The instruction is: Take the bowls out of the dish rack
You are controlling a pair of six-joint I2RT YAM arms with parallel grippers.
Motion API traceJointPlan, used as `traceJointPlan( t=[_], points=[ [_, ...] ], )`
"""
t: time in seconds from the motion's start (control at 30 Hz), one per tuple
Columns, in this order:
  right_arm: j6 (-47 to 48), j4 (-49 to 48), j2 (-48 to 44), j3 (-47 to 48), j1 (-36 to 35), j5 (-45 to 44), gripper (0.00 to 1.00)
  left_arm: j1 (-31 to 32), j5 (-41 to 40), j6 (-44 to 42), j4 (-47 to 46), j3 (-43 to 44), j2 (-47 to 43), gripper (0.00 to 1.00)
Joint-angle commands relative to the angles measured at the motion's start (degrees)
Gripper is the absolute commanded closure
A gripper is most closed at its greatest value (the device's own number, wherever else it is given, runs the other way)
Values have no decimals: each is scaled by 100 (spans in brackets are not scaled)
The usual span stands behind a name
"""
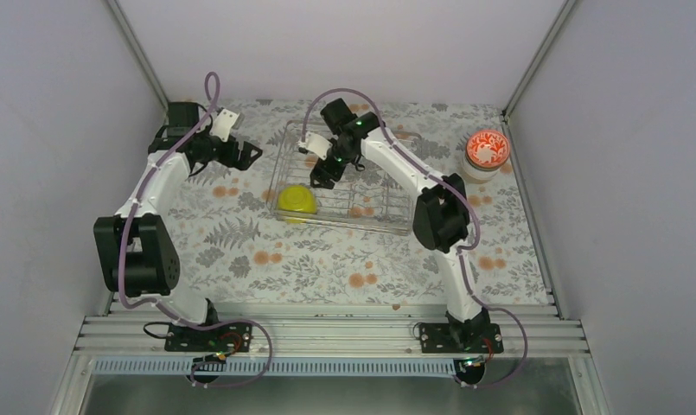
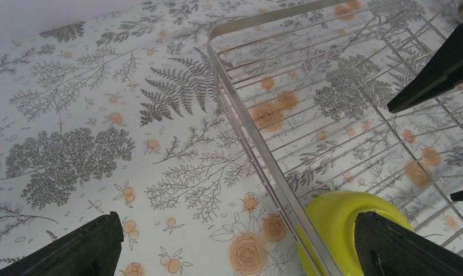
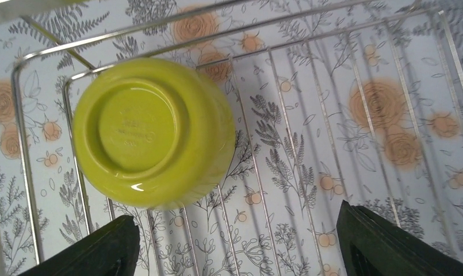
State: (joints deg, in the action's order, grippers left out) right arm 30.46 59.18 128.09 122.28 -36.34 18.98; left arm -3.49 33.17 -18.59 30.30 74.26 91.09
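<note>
Inside, the dish rack (image 1: pixel 348 177) holds one upturned yellow-green bowl (image 3: pixel 151 132).

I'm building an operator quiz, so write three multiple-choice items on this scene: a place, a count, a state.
1. Where in the rack is the yellow-green bowl? A far-right corner; B near-left corner; C centre.
2. Bowls in the rack? A one; B two; C three.
3. The bowl lies: A upright; B sideways; C upside down.
Key: B, the top view shows it there. A, no other bowl sits among the wires. C, its base ring faces up.
</note>
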Motion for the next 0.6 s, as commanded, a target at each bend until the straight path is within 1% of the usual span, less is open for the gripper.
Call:
traceJointPlan(
  t=[0.0, 0.17, 0.3, 0.37, 0.47, 0.57],
  points=[
    [228, 185, 227, -30, -120, 116, 16, -7, 15, 49, -90, 195, 280, 0],
    [362, 355, 400, 23, -146, 326, 15, 115, -41, 57, -29, 409, 569, 0],
    [361, 481, 579, 138, -154, 446, 15, 489, -711, -7, -11, 634, 801, 0],
    [316, 638, 759, 350, -151, 539, 15, 682, -959, -31, -19, 760, 952, 0],
    [183, 967, 1074, 761, -103, 977, 15, 801, -921, -6, 152, 1088, 1211, 0],
    [4, 1124, 1279, 1005, -69, 1107, 13, 847, -887, 12, 259, 1341, 1431, 0]
  ],
)
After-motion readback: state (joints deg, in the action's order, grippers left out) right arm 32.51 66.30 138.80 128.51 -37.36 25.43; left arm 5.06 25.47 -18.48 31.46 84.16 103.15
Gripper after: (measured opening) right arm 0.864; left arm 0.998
